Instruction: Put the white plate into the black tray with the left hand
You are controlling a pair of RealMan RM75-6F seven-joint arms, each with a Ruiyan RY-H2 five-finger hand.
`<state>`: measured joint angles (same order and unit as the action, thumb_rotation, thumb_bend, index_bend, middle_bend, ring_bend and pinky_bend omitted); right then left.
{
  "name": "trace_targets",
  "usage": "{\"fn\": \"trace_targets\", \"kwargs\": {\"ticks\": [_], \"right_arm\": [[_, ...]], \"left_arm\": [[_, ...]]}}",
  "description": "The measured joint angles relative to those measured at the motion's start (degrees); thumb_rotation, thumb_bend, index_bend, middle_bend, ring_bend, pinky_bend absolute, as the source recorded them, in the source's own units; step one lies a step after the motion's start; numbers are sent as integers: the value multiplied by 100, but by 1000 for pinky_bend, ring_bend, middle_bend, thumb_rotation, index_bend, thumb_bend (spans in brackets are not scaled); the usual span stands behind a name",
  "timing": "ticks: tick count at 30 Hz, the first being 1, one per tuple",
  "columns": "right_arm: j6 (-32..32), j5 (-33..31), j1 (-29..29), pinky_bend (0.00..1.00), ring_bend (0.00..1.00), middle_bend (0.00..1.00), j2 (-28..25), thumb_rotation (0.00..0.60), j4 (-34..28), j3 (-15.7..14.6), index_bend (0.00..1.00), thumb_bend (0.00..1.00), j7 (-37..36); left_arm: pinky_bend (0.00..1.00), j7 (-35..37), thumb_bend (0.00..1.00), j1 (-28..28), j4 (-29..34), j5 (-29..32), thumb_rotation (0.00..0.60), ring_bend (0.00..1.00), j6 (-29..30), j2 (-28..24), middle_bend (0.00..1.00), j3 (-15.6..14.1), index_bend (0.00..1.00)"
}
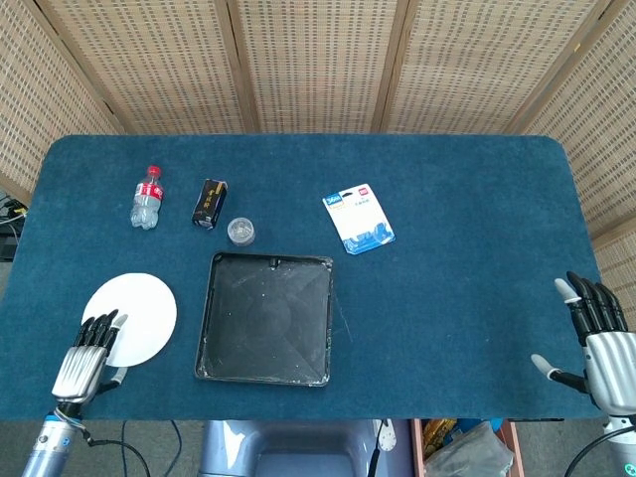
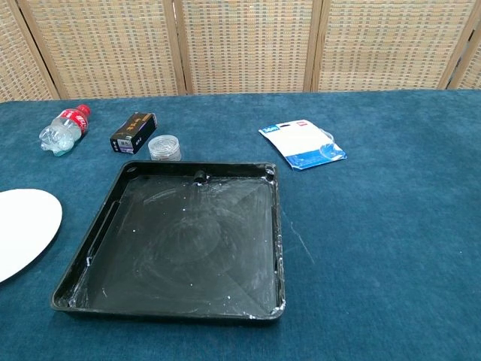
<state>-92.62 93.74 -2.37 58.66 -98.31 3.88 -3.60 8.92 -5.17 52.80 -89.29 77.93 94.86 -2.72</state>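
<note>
left hand: the left hand (image 1: 85,359) sits at the near left corner of the table, fingers apart and straight, holding nothing; the fingertips reach over the near-left edge of the white plate, though contact cannot be told from above.
plate from hand: the white plate (image 1: 131,319) lies at about 1 o'clock from the left hand, flat on the blue cloth; being round, it has no long axis to line up with.
nearer hand: the left, by far; the right hand (image 1: 601,343) is at the far right edge, fingers spread and empty, well apart from everything.
goal: the black tray (image 1: 265,319) lies at 3 o'clock from the plate, just beside it, with a strip of cloth between.
in the way: my judgement is that only the tray's raised left wall must be cleared.
other things: a small clear jar (image 1: 240,232), a black box (image 1: 209,203) and a water bottle (image 1: 147,198) lie at 12 to 1 o'clock of the plate, off the path; a blue-and-white packet (image 1: 358,219) lies beyond the tray at 1 o'clock.
</note>
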Motion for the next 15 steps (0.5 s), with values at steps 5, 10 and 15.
{"fn": "trace_targets", "kwargs": {"ticks": [5,10,15], "right_arm": [[13,-8,-7,0,0,0,-7,600,-1,0,0,0,-18],[3,0,-4,0,0,0,-11,600,-4,-4,0,0,-32],[4,16,-4,0,0,0,-8,600,-7,-15,0,0,-24]], "left_arm": [[0,-8,389,-55,101,64,600,0,-66,-33,0,44,186],[0,30,406,-67,180,87,600,0,-30,-62,0,65,337],[0,80,428,-67,213,91,600,0,45,-73,0,81,400]]}}
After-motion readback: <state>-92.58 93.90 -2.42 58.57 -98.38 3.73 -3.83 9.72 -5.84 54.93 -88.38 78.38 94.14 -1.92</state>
